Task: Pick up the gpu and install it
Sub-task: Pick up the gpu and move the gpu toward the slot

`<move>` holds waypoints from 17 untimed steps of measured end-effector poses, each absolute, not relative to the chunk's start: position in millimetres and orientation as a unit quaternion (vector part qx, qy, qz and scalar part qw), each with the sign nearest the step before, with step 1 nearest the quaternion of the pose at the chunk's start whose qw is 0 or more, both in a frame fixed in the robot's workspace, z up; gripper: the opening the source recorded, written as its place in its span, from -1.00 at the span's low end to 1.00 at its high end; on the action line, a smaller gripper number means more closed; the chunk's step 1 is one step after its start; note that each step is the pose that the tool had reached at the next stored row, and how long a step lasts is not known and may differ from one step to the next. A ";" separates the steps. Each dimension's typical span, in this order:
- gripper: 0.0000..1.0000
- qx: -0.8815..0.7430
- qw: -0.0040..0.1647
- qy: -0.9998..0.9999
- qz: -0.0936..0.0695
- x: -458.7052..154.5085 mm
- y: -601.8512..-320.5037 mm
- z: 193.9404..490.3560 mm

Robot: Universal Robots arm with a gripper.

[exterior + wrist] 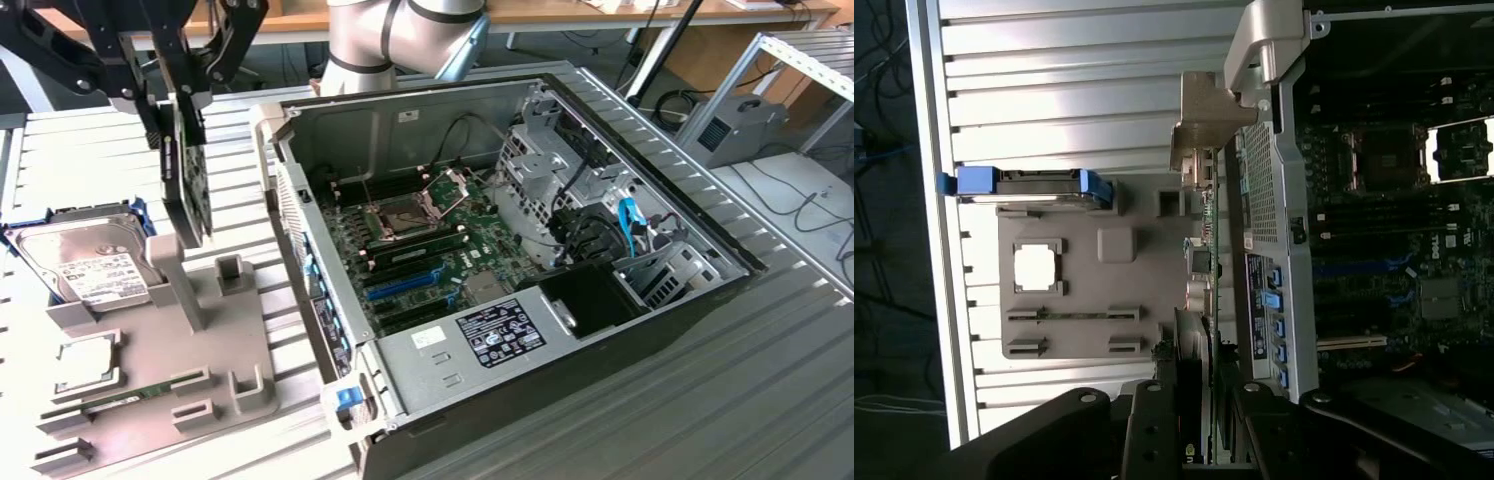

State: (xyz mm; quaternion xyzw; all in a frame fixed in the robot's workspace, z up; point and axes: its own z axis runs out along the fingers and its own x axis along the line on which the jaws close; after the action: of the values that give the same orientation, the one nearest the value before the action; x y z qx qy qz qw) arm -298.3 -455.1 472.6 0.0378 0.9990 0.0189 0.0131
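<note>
The gpu hangs on edge in the air above the grey holder block, at the exterior view's left, beside the open computer case. My gripper is shut on its upper edge, a black finger on either side. In the wrist view the gpu shows edge-on, with its silver end bracket at the far end. There the gripper clamps it, just outside the case wall. The motherboard with its blue slots lies open inside the case.
On the holder block sit a hard drive in a blue caddy, a CPU and a RAM stick. Drive cages and cables fill the case's far side. The slatted metal table carries everything.
</note>
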 end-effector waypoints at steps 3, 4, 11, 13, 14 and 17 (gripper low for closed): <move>-0.48 0.038 0.013 0.999 0.019 -298.3 -455.2 467.0; -0.48 0.038 0.013 0.999 0.019 -298.4 -455.2 465.1; -0.48 0.038 0.013 0.999 0.019 -298.4 -455.2 452.3; -0.48 0.038 0.013 0.999 0.019 -298.3 -455.2 447.7; -0.48 0.038 0.013 0.999 0.019 -298.4 -455.3 445.8; -0.48 0.038 0.013 0.999 0.019 -298.4 -455.2 439.7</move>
State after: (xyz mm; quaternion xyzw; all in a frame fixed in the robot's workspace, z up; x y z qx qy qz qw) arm -298.4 -455.2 439.7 0.0378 0.9990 0.0189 0.0132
